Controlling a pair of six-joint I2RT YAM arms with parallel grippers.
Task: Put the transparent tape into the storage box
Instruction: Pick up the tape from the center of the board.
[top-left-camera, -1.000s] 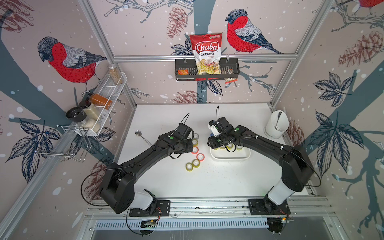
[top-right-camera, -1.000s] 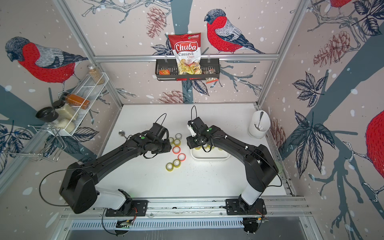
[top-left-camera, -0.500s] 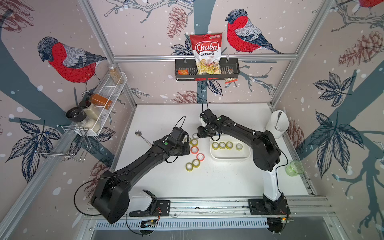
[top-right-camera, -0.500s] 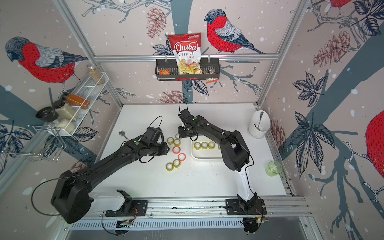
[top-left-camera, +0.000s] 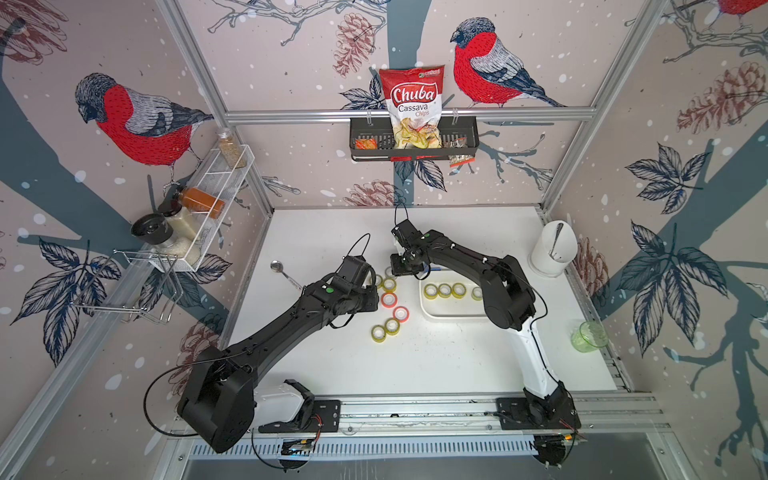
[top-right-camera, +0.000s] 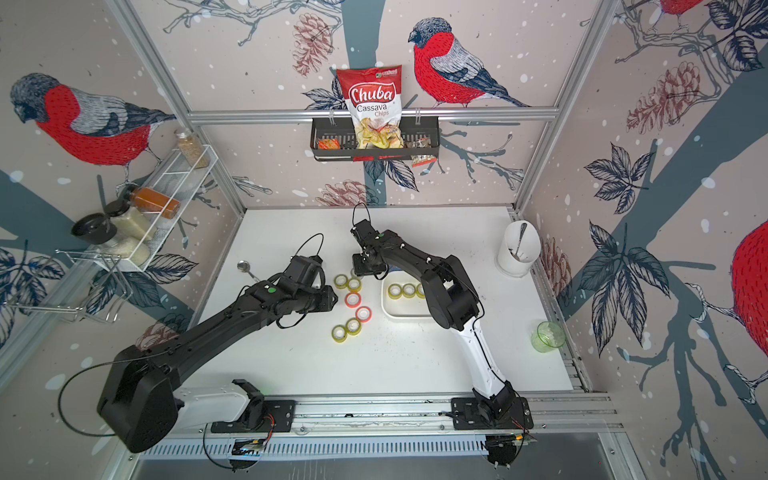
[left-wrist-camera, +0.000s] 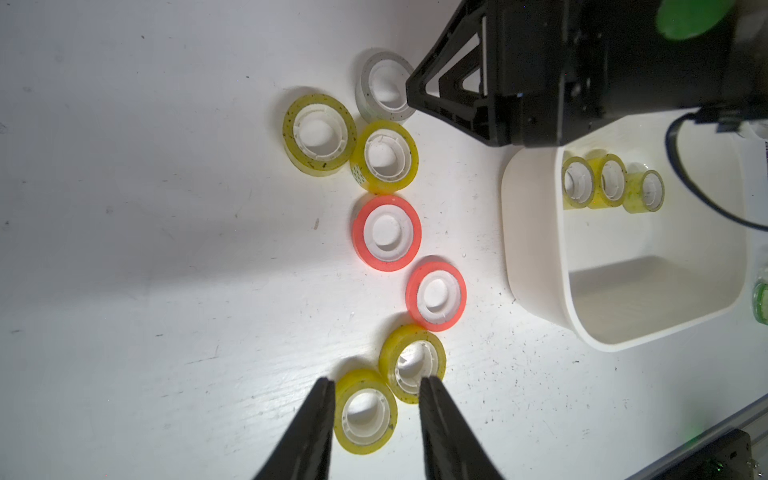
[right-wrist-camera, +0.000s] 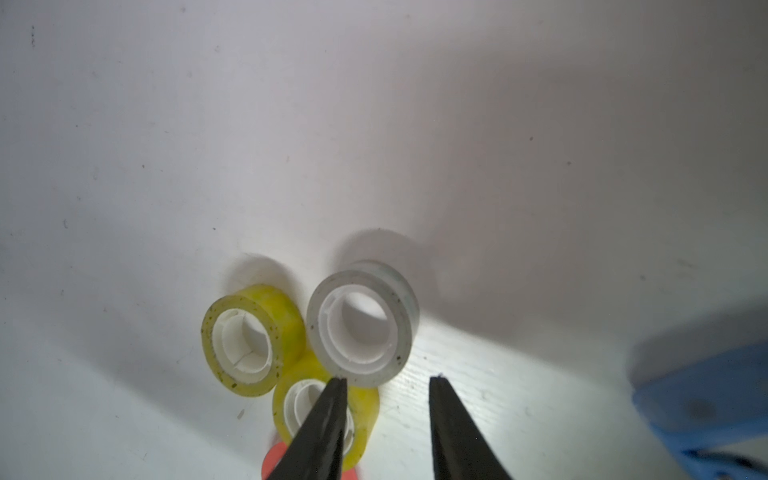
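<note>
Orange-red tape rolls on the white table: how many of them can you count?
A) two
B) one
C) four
A: the left wrist view shows two orange-red ring-shaped tape rolls with white cores lying flat on the white table.

Seven tape rolls lie flat on the white counter (left-wrist-camera: 166, 249), in a loose chain running from far to near. Farthest is the transparent tape (left-wrist-camera: 374, 104), which touches the far yellow pair (left-wrist-camera: 320, 135). One black finger of the right gripper (left-wrist-camera: 419, 93) has its tip at the tape's rim. Next come two orange-red rolls (left-wrist-camera: 386, 232), then the near yellow pair (left-wrist-camera: 412, 363), touching each other. The left gripper (left-wrist-camera: 376, 380) has its jaws apart, one on each side of the nearest roll, with nothing held. To the right is the storage box (left-wrist-camera: 536, 249), with three boxed yellow rolls (left-wrist-camera: 611, 180) lying flat at its far end.
</note>
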